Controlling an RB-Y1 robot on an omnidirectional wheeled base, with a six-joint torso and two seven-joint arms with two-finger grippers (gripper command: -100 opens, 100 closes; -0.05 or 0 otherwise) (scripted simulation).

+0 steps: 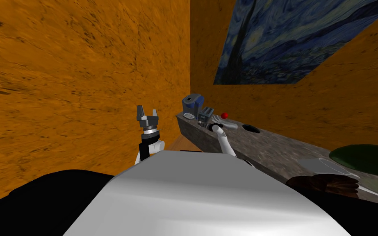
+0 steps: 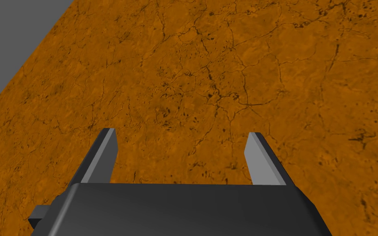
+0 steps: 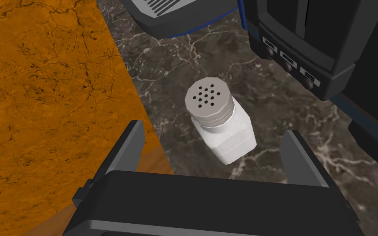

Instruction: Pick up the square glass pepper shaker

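The right gripper (image 3: 213,128) is spread wide and holds nothing. The shaker (image 3: 225,137) stands upright between its fingers, touching neither. It has a white square body and a grey cap with holes; what is inside I cannot tell. It stands near the edge of a dark marbled counter (image 3: 266,102). Just past it are a black appliance (image 3: 303,45) with buttons and a grey and blue appliance (image 3: 176,12).

In the head view the counter runs from 12 to 4 o'clock, with a red ball (image 1: 224,115) and a round hole (image 1: 250,128) near 1. The left gripper (image 1: 147,111), at 11 o'clock, is open and empty, facing the orange wall (image 2: 225,61). A blue painting (image 1: 290,37) hangs at 2 o'clock.
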